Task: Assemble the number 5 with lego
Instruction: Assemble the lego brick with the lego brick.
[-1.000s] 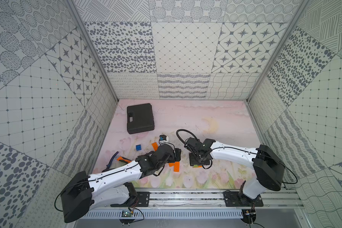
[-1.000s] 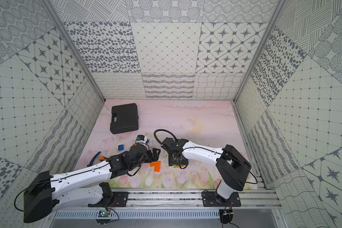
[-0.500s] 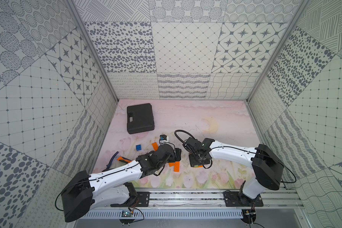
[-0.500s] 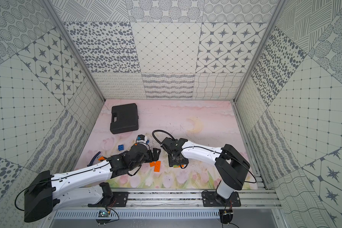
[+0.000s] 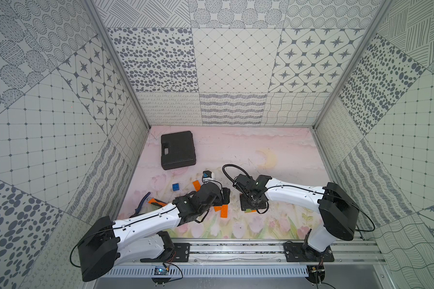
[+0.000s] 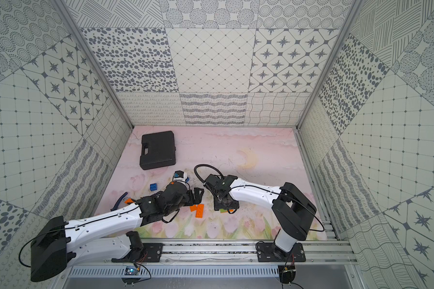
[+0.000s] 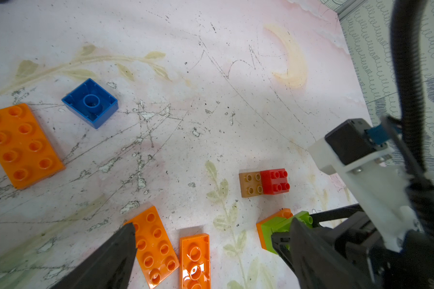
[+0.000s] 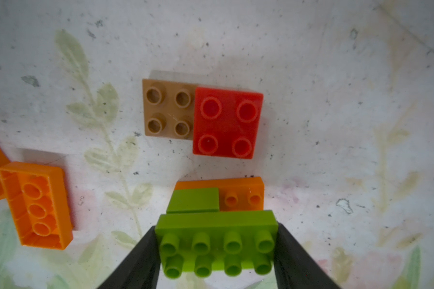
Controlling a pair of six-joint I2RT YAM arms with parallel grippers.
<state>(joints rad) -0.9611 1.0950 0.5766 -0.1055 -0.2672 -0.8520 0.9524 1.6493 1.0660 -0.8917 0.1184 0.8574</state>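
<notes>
Stretches the left arm (image 5: 145, 220) forward and inward, low over the surface (image 5: 261, 150), with left gripper (image 7: 212, 225) fingers (image 7: 110, 257) spread wide apart. Bends the right arm (image 5: 293, 195) inward toward it, with right gripper (image 8: 216, 227) pointing down, fingers (image 8: 135, 262) pressed against both ends of a green brick (image 8: 216, 250).

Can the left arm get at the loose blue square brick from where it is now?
Probably yes. The blue brick lies alone on bare mat, apart from the orange brick beside it, and the left gripper is open and empty nearby.
</notes>
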